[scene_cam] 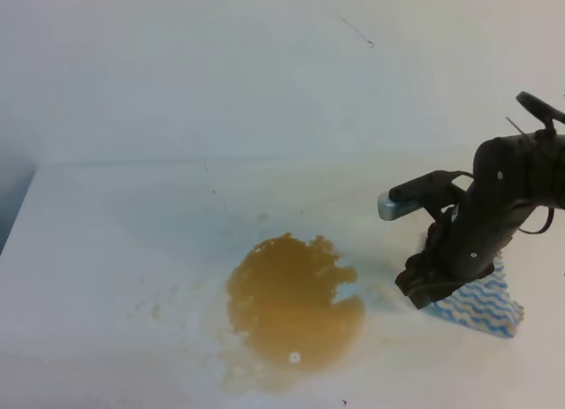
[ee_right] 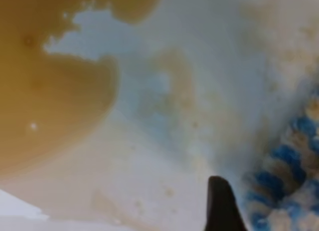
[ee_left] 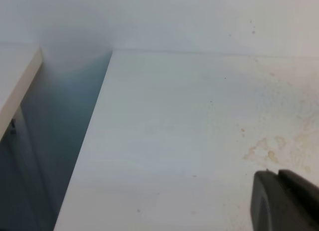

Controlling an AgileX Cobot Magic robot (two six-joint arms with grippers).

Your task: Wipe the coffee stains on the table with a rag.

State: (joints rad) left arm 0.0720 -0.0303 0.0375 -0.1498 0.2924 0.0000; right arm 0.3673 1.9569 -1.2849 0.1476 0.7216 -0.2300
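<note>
Exterior high view: the coffee stains (scene_cam: 296, 307) sit as one big amber puddle with ragged edges near the front middle of the table (scene_cam: 132, 232); it looks wet and whole, so the main wiping is judged not yet done.
Faint marks: thin tan smears and specks lie left of the puddle and along its lower edge, and the left wrist view shows more dried rings and specks on the white top.
Rag: the rag (scene_cam: 481, 303), blue and white wavy stripes, lies on the table at the right, well apart from the puddle, partly under the arm.
Right gripper: the right gripper (scene_cam: 428, 290) is low over the rag's left edge; the rag is judged to be held between the jaws.
Right wrist view: one dark fingertip (ee_right: 222, 203) shows at the bottom, the rag just to its right with brownish tinges, the puddle's edge up left, and pale smears between.
Left gripper: only a dark corner of the left gripper (ee_left: 286, 201) shows in its own view, off over the table's left part; whether it is spread or closed cannot be told.
Left to do: carry the rag to the puddle, wipe, then the faint smears.
In the way: nothing stands between rag and puddle; the puddle is wider than the rag, so one pass may only spread it.
</note>
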